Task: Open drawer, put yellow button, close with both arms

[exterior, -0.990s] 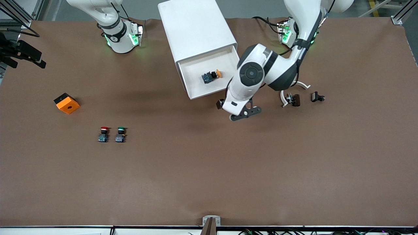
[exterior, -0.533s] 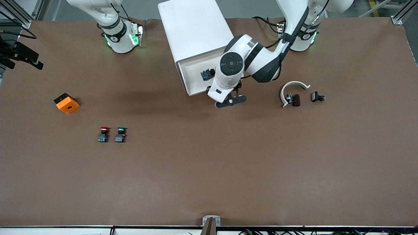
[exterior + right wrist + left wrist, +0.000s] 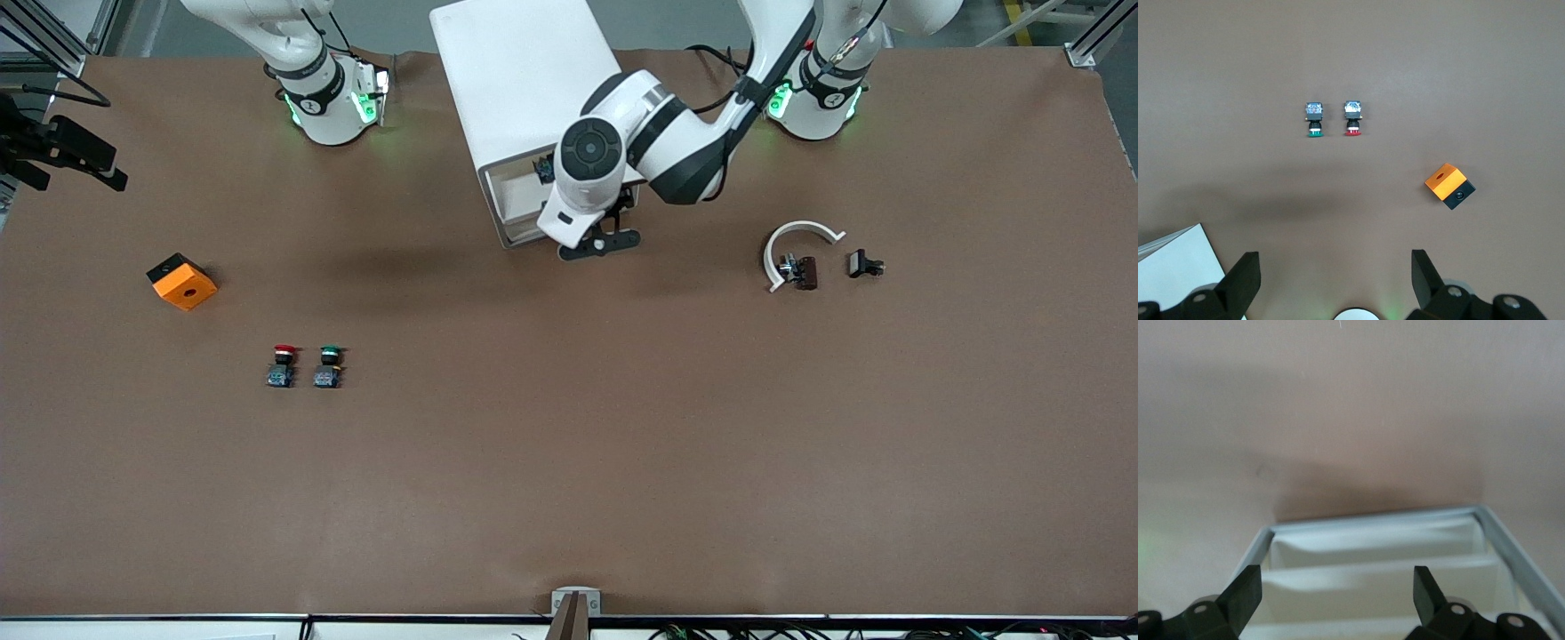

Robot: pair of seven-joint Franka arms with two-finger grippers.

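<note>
The white cabinet (image 3: 524, 80) stands between the arm bases. Its uppermost drawer (image 3: 514, 194) is pulled partway out and shows its white tray. Only a dark bit of the yellow button's base (image 3: 540, 166) shows in the tray; its yellow cap is hidden under the left arm. My left gripper (image 3: 597, 244) is at the drawer's front edge, open and empty. In the left wrist view it (image 3: 1335, 600) hangs over the cabinet's stepped drawer fronts (image 3: 1378, 550). My right gripper (image 3: 1335, 280) is open and empty, waiting high above the table by its base, at the left edge of the front view.
A red-capped button (image 3: 284, 364) and a green-capped button (image 3: 328, 364) stand side by side toward the right arm's end, with an orange block (image 3: 181, 281) farther from the camera. A white arc piece (image 3: 800, 233), a dark clip (image 3: 803, 271) and a small black part (image 3: 864, 264) lie toward the left arm's end.
My left arm has swung from beside the drawer to its front and toward the cabinet. The drawer has slid partway in, and the button now sits mostly hidden under the arm.
</note>
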